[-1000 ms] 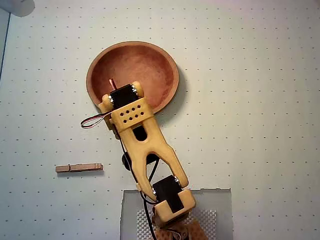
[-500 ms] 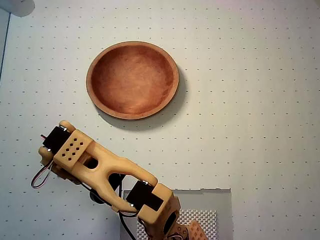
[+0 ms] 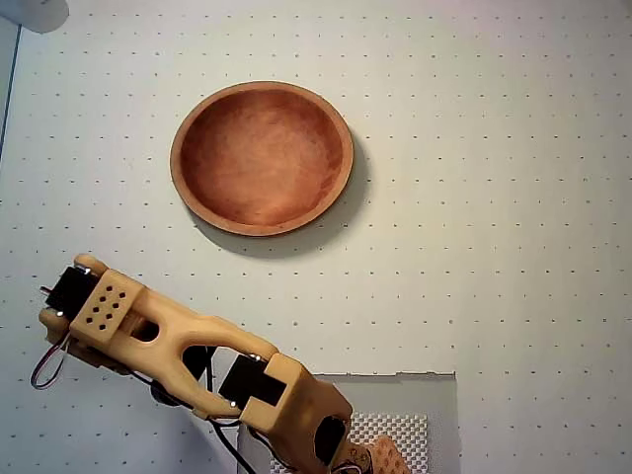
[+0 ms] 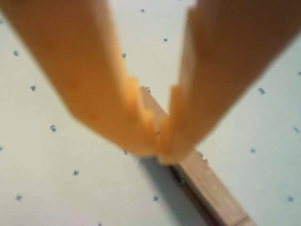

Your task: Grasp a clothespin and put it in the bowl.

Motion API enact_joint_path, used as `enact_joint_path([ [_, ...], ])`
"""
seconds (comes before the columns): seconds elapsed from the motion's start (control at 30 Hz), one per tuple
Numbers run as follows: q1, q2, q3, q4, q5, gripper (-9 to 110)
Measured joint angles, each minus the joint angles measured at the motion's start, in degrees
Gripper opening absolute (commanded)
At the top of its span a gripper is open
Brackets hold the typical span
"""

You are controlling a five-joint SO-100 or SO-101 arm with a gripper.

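One clothespin point(image 4: 207, 181) | claw point(image 4: 160, 141) closed above it | bowl point(image 3: 262, 156) empty, well apart

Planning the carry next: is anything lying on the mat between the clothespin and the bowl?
Nothing visible. The pincer sits at the clothespin in the wrist view; overhead, the arm hides the pin, and only bare dotted mat lies up to the empty bowl.

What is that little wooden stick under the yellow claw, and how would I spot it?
Start at the yellow arm's tip, the gripper, in the wrist view. Right beneath its closed fingertips, on the pale dotted table, lies the clothespin: a slim, light-tan wooden strip running diagonally. Nothing else there is wood; the round reddish bowl sits far off.
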Motion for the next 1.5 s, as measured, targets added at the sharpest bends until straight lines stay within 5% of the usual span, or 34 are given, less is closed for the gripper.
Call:
enact_joint_path([
  [0.33,11.9,-1.8,-1.1,0.0,-9.2,-3],
  [0.7,12.7,-1.8,-1.1,0.0,-23.7,-3],
  [1.5,9.0,-1.8,-3.1,0.0,-25.6,-3],
])
